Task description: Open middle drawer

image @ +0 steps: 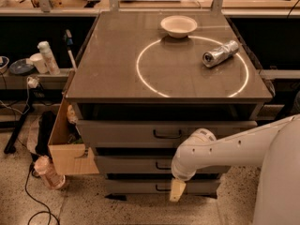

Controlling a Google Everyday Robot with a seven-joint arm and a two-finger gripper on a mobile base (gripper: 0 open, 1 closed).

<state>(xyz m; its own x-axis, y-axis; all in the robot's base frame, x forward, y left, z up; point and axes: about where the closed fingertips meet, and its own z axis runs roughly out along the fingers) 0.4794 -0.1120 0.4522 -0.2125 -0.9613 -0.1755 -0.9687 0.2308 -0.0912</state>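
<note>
Okay, we see the tan gripper [177, 190] hanging off the smooth white arm [220, 146], just below the flat grey metal middle drawer [126, 164]; its state we cannot tell.

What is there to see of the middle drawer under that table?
The middle drawer shows a wide, shallow grey front, metal-looking, with a small dark loop handle at its centre. It looks pushed in; no inside shows. The white arm covers its right part in this view; the pincer hangs lower, before the bottom drawer.
</note>
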